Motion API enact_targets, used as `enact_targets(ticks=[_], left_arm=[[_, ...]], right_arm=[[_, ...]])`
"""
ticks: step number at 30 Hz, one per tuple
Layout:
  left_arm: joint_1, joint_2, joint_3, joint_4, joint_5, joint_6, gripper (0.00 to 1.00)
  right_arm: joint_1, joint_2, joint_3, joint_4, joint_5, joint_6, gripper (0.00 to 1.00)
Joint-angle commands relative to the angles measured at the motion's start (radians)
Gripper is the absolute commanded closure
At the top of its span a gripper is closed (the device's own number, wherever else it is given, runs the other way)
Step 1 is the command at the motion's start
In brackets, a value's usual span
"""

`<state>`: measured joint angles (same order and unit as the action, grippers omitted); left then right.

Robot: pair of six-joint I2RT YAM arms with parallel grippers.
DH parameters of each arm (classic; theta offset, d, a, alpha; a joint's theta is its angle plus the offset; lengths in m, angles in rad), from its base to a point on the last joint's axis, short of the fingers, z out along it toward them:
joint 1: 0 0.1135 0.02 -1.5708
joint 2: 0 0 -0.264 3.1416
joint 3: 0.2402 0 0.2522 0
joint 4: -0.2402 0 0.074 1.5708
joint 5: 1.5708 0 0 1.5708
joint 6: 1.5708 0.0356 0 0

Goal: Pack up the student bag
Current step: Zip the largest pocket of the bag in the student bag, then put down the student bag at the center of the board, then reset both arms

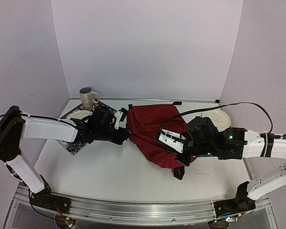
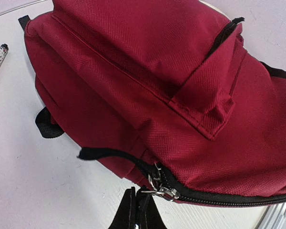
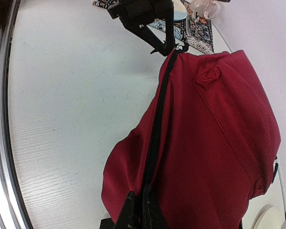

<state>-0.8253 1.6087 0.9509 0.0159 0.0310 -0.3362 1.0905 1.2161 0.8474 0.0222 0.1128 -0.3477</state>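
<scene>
The student bag (image 1: 150,125) lies on its side mid-table, dark red fabric with a black zip (image 3: 157,119) running along its near edge. My left gripper (image 2: 140,194) is at the bag's left end, its jaws pressed together on the metal zip pull (image 2: 158,191). In the right wrist view the left gripper (image 3: 164,47) shows at the top, at the zip's far end. My right gripper (image 3: 142,198) is shut on the bag's edge beside the zip at the other end. From above, the left gripper (image 1: 127,135) and right gripper (image 1: 169,144) flank the bag.
A mug (image 1: 88,97) stands at the back left by a patterned mat (image 1: 74,143). A white plate (image 1: 220,118) lies at the back right. A black strap (image 1: 179,171) trails from the bag's near side. A metal rail (image 1: 133,210) runs along the near edge.
</scene>
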Motion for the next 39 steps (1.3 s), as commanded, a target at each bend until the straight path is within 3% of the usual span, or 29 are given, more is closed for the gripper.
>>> enact_targets(ticks=[1, 9, 14, 16, 21, 28, 33, 37, 39], left_arm=[[0.097, 0.071, 0.066, -0.097, -0.224, 0.013, 1.00], [0.100, 0.083, 0.101, -0.069, -0.218, 0.052, 1.00], [0.119, 0.080, 0.121, -0.047, -0.201, 0.049, 0.96], [0.126, 0.067, 0.126, -0.048, -0.189, 0.045, 0.86], [0.155, -0.011, 0.110, -0.059, -0.188, 0.027, 0.64], [0.275, -0.153, 0.085, -0.110, -0.158, -0.036, 0.30], [0.416, -0.235, 0.051, -0.140, -0.112, -0.101, 0.16], [0.583, -0.344, -0.022, -0.146, -0.018, -0.182, 0.01], [0.664, -0.409, -0.062, -0.147, 0.030, -0.208, 0.01]], right_arm=[[0.005, -0.016, 0.029, -0.099, -0.082, 0.022, 1.00], [0.025, 0.204, 0.181, -0.047, -0.280, 0.021, 1.00], [0.027, 0.345, 0.303, -0.030, -0.289, 0.035, 1.00], [0.026, 0.401, 0.362, -0.031, -0.242, 0.049, 0.90], [-0.018, 0.460, 0.467, -0.030, -0.177, 0.083, 0.49], [-0.198, 0.432, 0.543, -0.030, -0.163, 0.221, 0.14], [-0.376, 0.411, 0.542, 0.013, -0.107, 0.376, 0.05], [-0.517, 0.322, 0.431, 0.079, -0.046, 0.474, 0.02], [-0.583, 0.265, 0.360, 0.104, -0.034, 0.504, 0.02]])
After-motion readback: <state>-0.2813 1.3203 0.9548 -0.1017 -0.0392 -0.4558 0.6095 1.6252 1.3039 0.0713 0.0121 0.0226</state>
